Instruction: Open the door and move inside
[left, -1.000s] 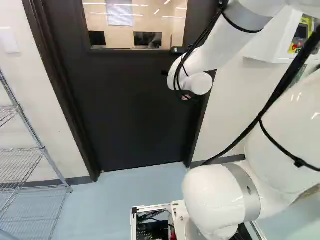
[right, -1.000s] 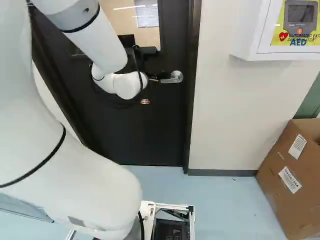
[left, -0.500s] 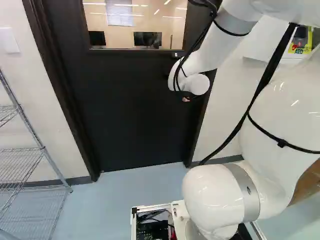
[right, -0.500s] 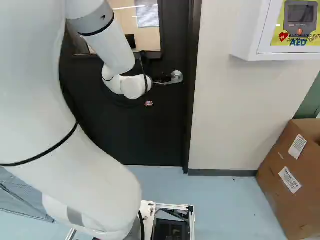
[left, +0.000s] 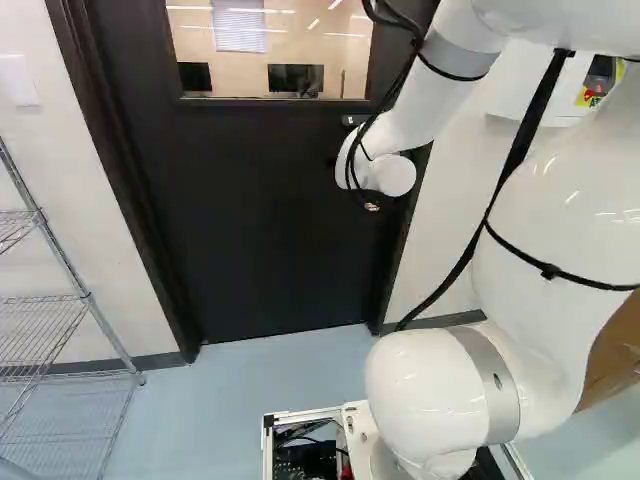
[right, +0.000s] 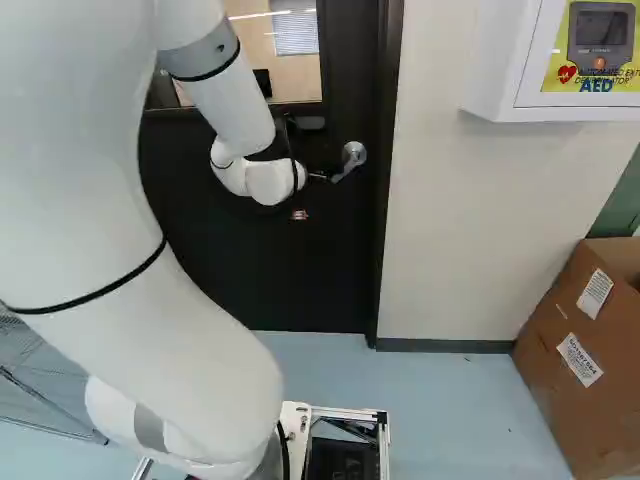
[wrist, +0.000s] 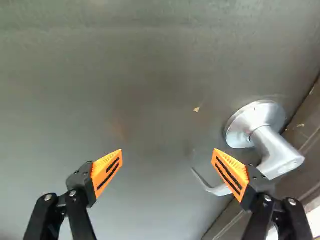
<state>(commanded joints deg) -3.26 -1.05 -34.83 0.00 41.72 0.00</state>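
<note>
The dark door (left: 250, 220) stands closed in its frame, with a window in its upper part. In the right base view my gripper (right: 318, 177), partly hidden by the wrist, is at the silver lever handle (right: 351, 160), which slants downward. The wrist view shows the gripper (wrist: 167, 151) open, nothing held between its fingers. One orange-padded finger (wrist: 231, 172) overlaps the lever (wrist: 277, 152), whose curved end (wrist: 219, 190) comes out on the inner side of that finger. Whether they touch, I cannot tell.
A wire shelf (left: 50, 300) stands left of the door. Right of it, a white AED cabinet (right: 490, 60) hangs on the wall above a cardboard box (right: 580, 340) on the floor. The door frame (right: 383, 200) runs close beside the handle.
The lever has turned from level to slanting down. My wrist has moved slightly right and down in the right base view, while the upper arm swung right there. The base and door have not moved.
</note>
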